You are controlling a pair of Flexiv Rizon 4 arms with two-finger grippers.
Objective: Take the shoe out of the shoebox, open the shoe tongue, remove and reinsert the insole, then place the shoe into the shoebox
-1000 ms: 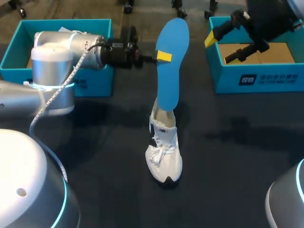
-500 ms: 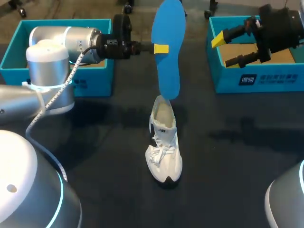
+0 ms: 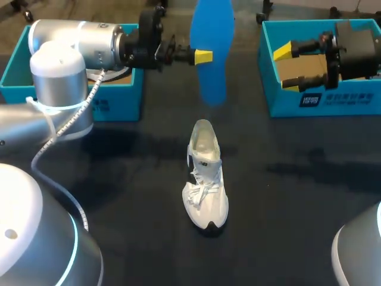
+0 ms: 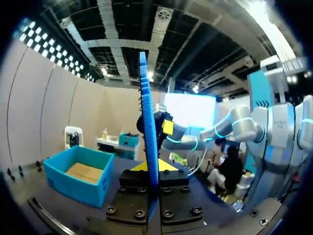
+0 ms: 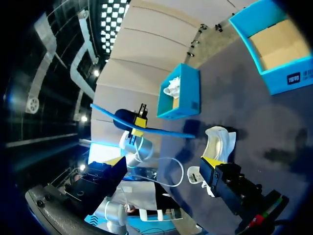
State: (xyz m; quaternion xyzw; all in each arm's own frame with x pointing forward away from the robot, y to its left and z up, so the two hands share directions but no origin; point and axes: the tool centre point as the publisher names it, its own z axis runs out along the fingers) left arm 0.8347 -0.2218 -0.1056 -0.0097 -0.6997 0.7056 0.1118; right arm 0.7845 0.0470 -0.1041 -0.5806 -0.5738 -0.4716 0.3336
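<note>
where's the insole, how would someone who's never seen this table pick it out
On the dark table, find the white shoe in the middle. Above and beyond it the left pincer clamps the insole, held upright in the air. Unlike the left box and right box, also blue, it is thin, flat and foot-shaped.

Left arm [image 3: 71,44]: silver-grey cylindrical links, a white joint cap and a black wrist section are noted. A black-and-white twisted cable [image 3: 65,118] is tied along it. Left gripper [image 3: 200,56]: black finger blocks are fastened with round screws [image 4: 138,214]; tips yellow. Right gripper [image 3: 288,67]: black, yellow-tipped. Cyan light rings [image 3: 76,238] are seen on the rounded grey bases [image 3: 30,226].
</note>
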